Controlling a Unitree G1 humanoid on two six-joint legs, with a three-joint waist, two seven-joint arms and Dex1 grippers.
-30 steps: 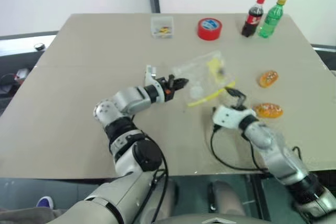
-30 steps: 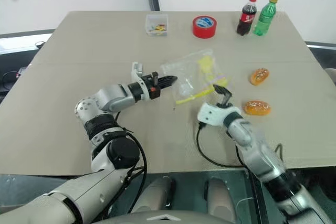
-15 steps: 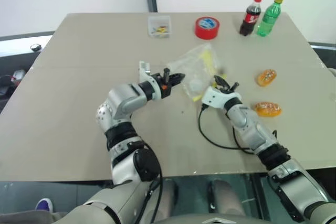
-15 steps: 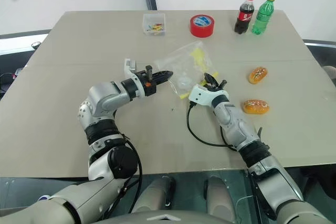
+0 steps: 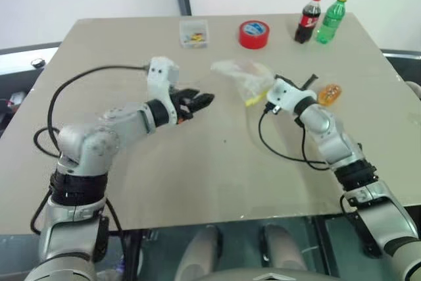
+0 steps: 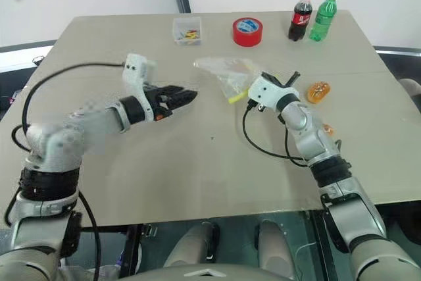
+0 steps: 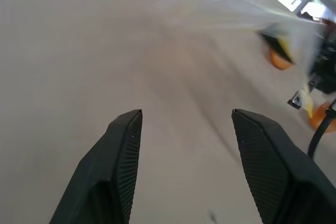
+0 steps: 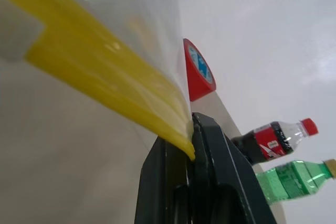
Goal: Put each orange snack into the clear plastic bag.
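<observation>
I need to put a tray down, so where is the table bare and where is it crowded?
Bare: the table's near half, and its left side beyond the left gripper. Crowded: the far edge with clear plastic box, red tape roll and two bottles; also around the clear plastic bag.

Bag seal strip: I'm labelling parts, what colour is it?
Yellow; the seal strip shows best in the right wrist view.

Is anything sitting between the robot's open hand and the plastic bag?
Nothing visible is. The left gripper is open, with bare table between it and the clear plastic bag. The right gripper is shut on the bag's yellow seal strip. One orange snack lies just beyond that arm.
</observation>
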